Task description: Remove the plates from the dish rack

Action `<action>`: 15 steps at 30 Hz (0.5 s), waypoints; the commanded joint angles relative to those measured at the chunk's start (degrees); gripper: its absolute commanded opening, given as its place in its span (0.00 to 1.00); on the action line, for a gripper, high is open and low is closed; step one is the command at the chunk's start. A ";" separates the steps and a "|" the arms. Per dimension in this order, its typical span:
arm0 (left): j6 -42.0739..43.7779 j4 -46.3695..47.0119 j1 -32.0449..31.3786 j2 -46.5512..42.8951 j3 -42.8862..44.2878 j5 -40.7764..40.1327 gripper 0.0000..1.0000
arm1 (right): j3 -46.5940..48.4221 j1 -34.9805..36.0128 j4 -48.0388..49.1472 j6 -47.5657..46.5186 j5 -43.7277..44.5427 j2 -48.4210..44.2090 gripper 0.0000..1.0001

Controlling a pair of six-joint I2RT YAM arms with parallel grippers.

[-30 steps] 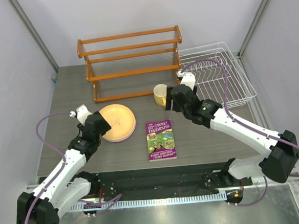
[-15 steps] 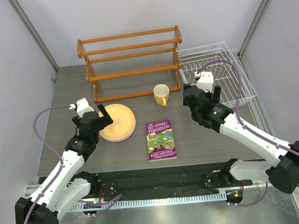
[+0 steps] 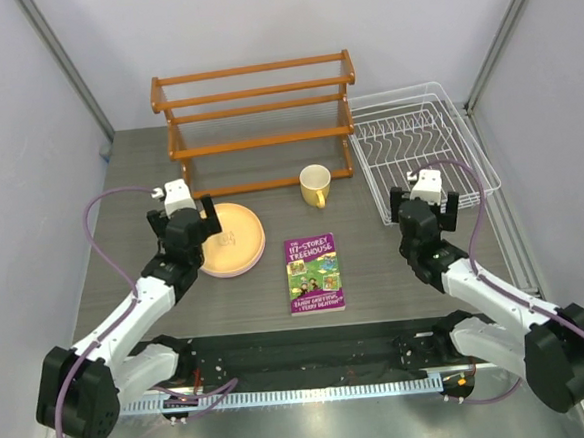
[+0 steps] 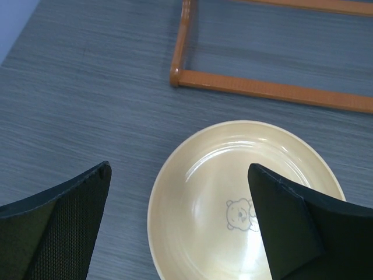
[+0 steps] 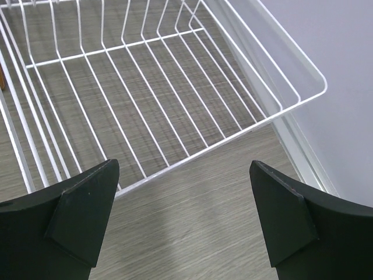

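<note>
Hovering above plates (image 3: 230, 239) stacked on table (image 3: 375, 263), left gripper (image 3: 184, 217) spread, empty; right gripper (image 3: 426, 198) gaping, empty, facing plateless dish rack (image 3: 423, 155). Unloading probably finishing.

Dark grey wood-grain table (image 3: 375, 263), carrying five things. At the back, left of centre, stands an orange wooden shelf rack (image 3: 254, 111), upright on its feet. Just beside its right end, toward the back right corner, sits a white wire dish rack (image 3: 423, 150), flat on the surface. In front of the shelf rack's right end: yellow mug (image 3: 315, 185), upright. Left of the mug: plates (image 3: 230, 238) in a stack, orange-tan one on top with a small bear drawing, pink rim showing beneath. Near the middle lies a purple book (image 3: 314, 273), flat, cover up, apart from the plates and mug.
</note>
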 commanded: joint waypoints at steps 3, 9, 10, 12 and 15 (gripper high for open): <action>8.46 16.27 -0.08 2.03 -4.80 -5.85 1.00 | 1.21 -0.71 10.97 -1.41 -1.12 5.51 1.00; 8.64 16.37 -0.08 3.35 -5.24 -9.72 0.99 | -3.45 -0.63 16.14 -0.44 -1.20 3.50 1.00; 8.73 16.54 -0.08 2.74 -5.42 -9.37 0.99 | -3.80 -0.71 16.32 -0.70 -0.68 3.15 1.00; 9.78 18.02 -0.08 1.95 -6.47 -8.67 1.00 | -3.98 -0.62 16.85 -0.97 0.55 2.53 1.00; 10.31 21.89 -0.08 1.59 -7.53 -8.32 1.00 | -4.68 -0.71 16.85 -0.88 1.35 2.35 1.00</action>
